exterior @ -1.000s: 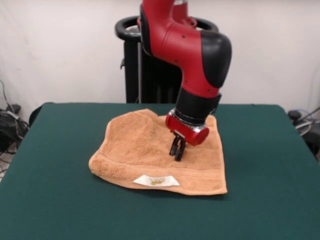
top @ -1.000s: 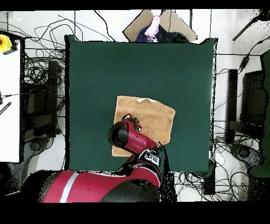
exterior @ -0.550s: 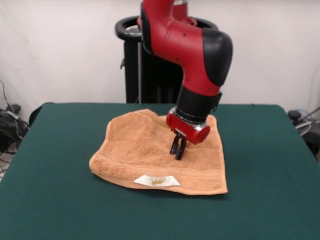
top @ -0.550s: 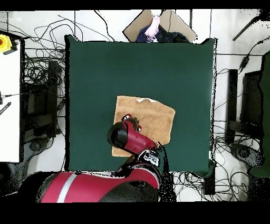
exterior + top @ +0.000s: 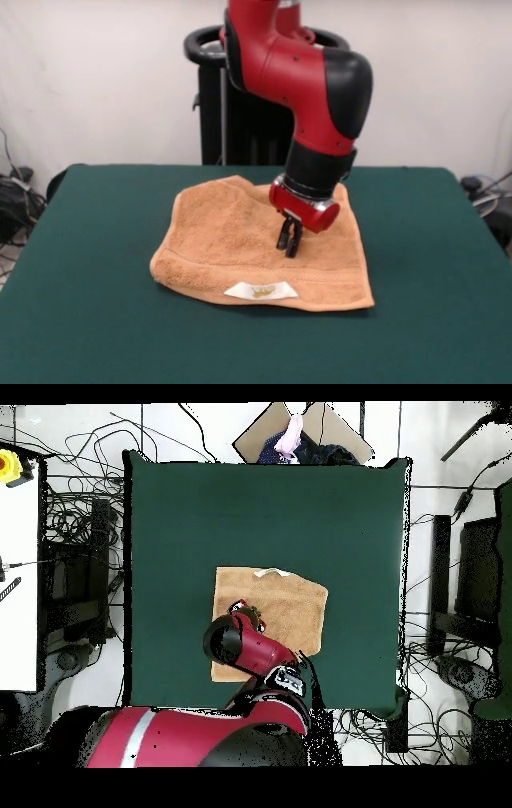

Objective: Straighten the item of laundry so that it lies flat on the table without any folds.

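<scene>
My gripper (image 5: 289, 246), fingers pressed together on a pinch of the towel (image 5: 232, 240) mid-table (image 5: 96, 320), could lose that shallow grip or drag the cloth into new folds if pulled sideways.

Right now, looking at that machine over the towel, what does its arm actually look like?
The arm is thick and rounded, glossy red with black sections: a black cap at its bend and a black collar lower down. Below sits a red ring with a silvery rim, then the small black end effector. From overhead a pale stripe runs along the red body near the base.
</scene>
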